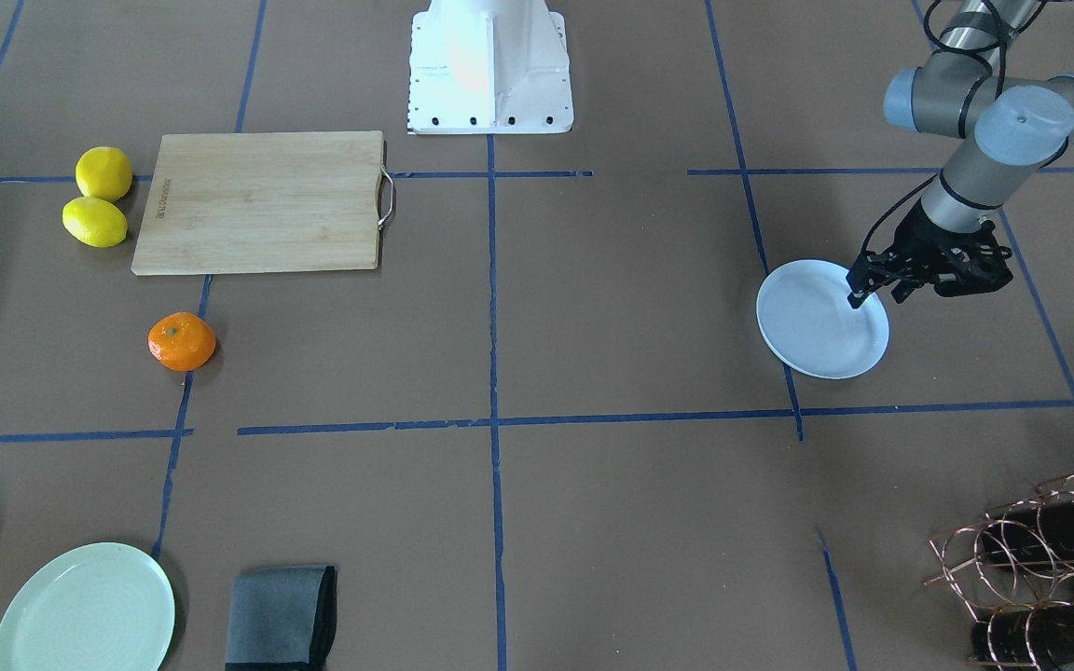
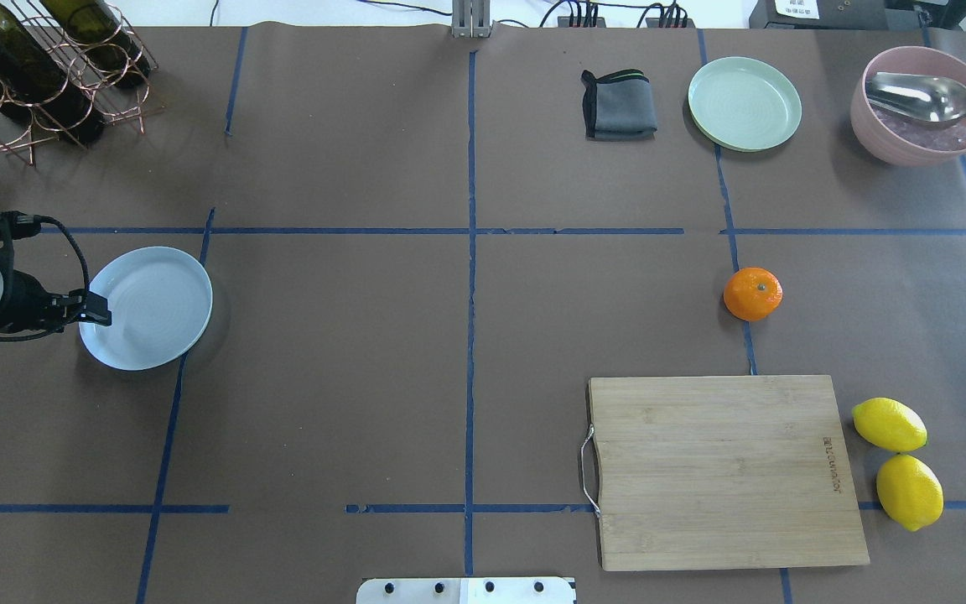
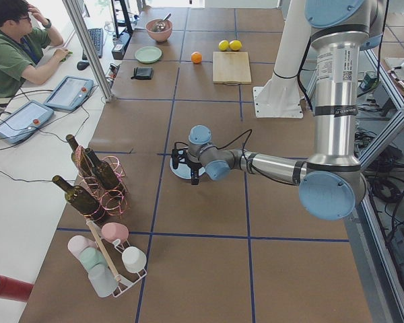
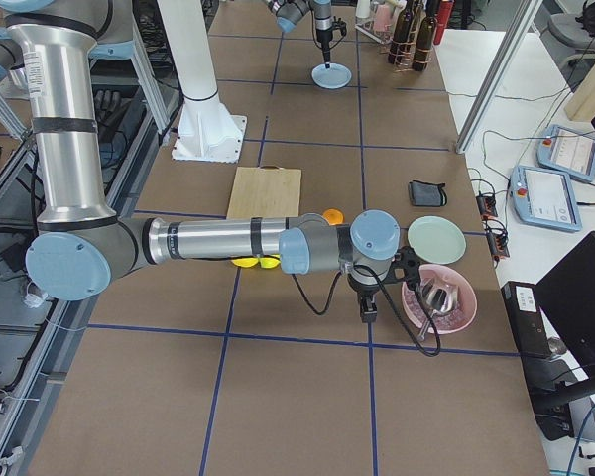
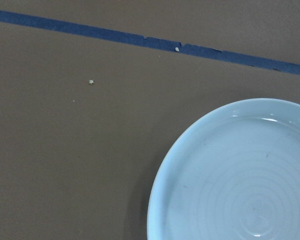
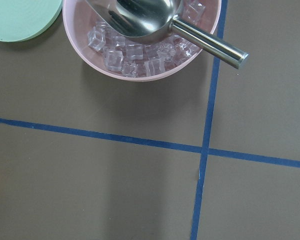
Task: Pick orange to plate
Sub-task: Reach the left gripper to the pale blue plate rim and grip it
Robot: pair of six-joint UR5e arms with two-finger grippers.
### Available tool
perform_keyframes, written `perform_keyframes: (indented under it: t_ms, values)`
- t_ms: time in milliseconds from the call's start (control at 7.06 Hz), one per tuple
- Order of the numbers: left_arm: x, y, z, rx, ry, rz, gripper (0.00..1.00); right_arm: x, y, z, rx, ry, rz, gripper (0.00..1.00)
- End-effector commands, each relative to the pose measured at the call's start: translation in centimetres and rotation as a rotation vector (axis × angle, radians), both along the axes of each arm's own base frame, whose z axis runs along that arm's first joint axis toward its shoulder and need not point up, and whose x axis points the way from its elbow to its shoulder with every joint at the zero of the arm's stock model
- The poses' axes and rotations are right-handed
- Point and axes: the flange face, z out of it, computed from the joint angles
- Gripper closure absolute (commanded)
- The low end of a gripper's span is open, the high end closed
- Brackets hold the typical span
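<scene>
The orange (image 1: 182, 341) (image 2: 752, 294) sits alone on the brown table, just beyond the far edge of a wooden board and far from both grippers. The white plate (image 1: 817, 321) (image 2: 148, 306) (image 5: 240, 175) lies across the table on my left side. My left gripper (image 1: 875, 298) (image 2: 97, 318) points down at the plate's rim. Its fingers stand apart, one over the plate and one outside the rim, with nothing held. My right gripper (image 4: 367, 312) hangs low beside a pink bowl, near the orange (image 4: 331, 216); it is open.
A wooden cutting board (image 2: 726, 470) lies close to the robot, with two lemons (image 2: 890, 424) beside it. At the far right are a pale green plate (image 2: 745, 103), a folded grey cloth (image 2: 617, 105) and a pink bowl (image 2: 919, 143) holding ice and a metal scoop. A wine rack (image 2: 38, 75) fills the far left corner.
</scene>
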Motion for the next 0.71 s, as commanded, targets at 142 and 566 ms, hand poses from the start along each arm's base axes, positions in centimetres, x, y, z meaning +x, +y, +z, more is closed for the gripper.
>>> perform_keyframes:
  t_ms: [142, 566]
  values:
    - [0.4, 0.21, 0.37, -0.004, -0.006, 0.008, 0.42, 0.0, 0.0, 0.01, -0.001, 0.0, 0.0, 0.0]
    - [0.25, 0.28, 0.06, -0.003, -0.001, 0.006, 1.0, 0.0, -0.01, -0.09, 0.003, 0.0, -0.001, 0.0]
